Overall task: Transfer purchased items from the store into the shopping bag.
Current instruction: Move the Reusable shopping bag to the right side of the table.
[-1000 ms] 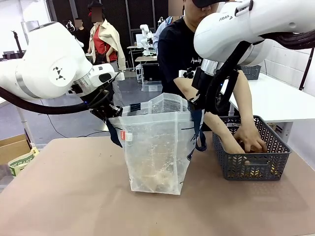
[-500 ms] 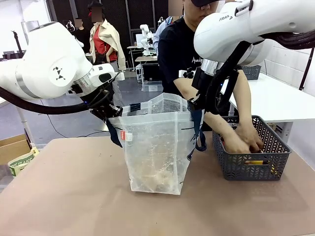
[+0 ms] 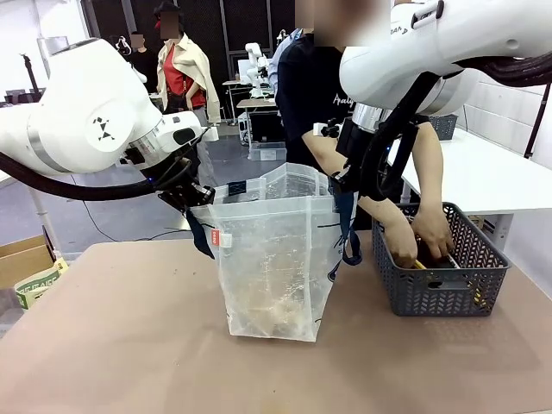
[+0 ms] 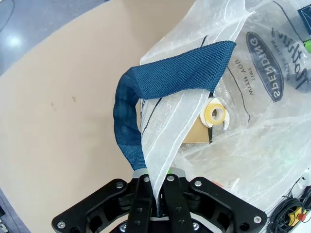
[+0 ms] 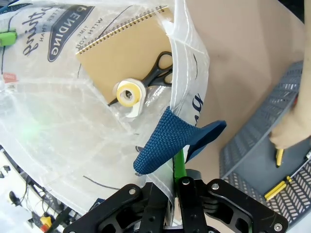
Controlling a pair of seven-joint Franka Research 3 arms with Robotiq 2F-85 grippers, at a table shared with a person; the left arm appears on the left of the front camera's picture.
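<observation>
Clear shopping bag (image 3: 274,259) upright mid-counter (image 3: 121,345), mouth spread open; left gripper (image 4: 156,183) clamped on bag rim beside blue handle (image 4: 146,92); right gripper (image 5: 170,188) clamped on opposite rim. Inside, purchased items (image 5: 127,58) lie at bottom: notebook, scissors, tape roll. Person's hands (image 3: 401,246) reach into grey basket (image 3: 435,293) near bag

Grey basket (image 3: 431,293) on brown table (image 3: 129,345); cardboard box (image 3: 21,257).
</observation>
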